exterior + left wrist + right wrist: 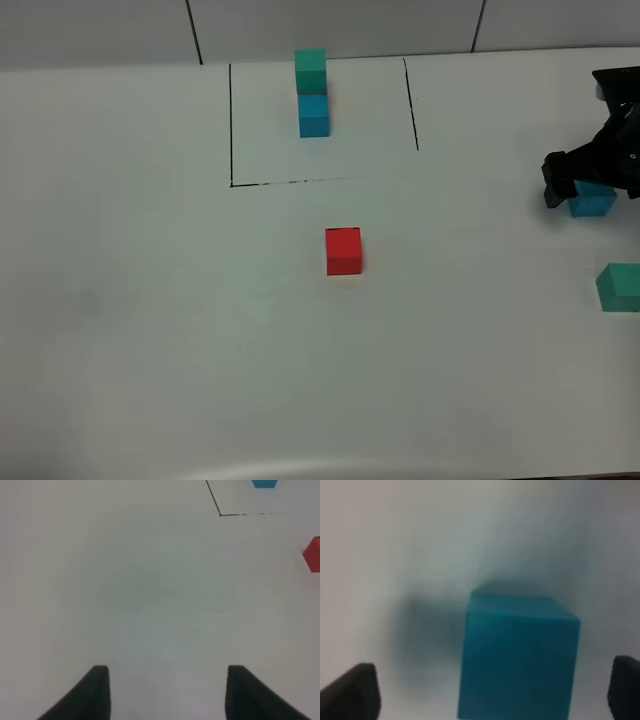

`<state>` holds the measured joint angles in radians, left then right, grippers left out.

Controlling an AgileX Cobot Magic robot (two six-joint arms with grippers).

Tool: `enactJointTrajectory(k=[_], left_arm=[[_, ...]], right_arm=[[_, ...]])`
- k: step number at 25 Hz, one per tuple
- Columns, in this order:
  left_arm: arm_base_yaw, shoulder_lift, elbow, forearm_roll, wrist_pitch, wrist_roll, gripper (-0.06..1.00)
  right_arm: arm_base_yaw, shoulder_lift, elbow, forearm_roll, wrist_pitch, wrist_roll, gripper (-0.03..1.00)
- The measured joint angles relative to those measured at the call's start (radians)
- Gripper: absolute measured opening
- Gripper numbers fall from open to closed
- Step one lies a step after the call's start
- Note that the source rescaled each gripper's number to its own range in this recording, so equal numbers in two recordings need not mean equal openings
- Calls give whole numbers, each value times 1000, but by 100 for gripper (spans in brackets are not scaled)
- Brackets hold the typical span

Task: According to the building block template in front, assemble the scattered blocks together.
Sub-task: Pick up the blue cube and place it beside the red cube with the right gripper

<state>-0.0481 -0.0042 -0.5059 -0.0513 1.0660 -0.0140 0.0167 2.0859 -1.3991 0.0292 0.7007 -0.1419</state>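
Far over at the right edge of the high camera's frame, the small matte blue cube (593, 203) sits on the white table (150, 300), partly covered by the black right fingers (556, 188) hanging over it. In the right wrist camera this cube (517, 655) fills the space between the right fingers (350, 692). They are spread wide and released, and a strip of bare table shows on each side, so neither finger touches it.

Just below in the high frame lies the small teal-green cube (620, 287), apart from the blue one. The small red cube (343, 250) rests alone near the centre. At top centre the building block template (312, 92), a teal-green cube joined to a blue one, stands inside thin black lines (231, 120) drawn on the table.

The left fingers (95, 692) show only in the left wrist camera. They are parted over bare table and hold nothing. That view also catches an edge of the red cube (312, 554) and a corner of the black lines (220, 514). Only the high view shows all three loose cubes together.
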Motion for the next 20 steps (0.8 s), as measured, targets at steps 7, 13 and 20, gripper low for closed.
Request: enactJointTrajectory(k=[7, 13, 20], left_arm=[[0, 0, 0, 0, 0, 0, 16], [0, 0, 0, 0, 0, 0, 16], [0, 0, 0, 0, 0, 1, 16]], right_arm=[[0, 20, -15, -19, -1, 11, 29], [0, 18, -15, -76, 0, 15, 1], [76, -22, -16, -120, 136, -172, 1]])
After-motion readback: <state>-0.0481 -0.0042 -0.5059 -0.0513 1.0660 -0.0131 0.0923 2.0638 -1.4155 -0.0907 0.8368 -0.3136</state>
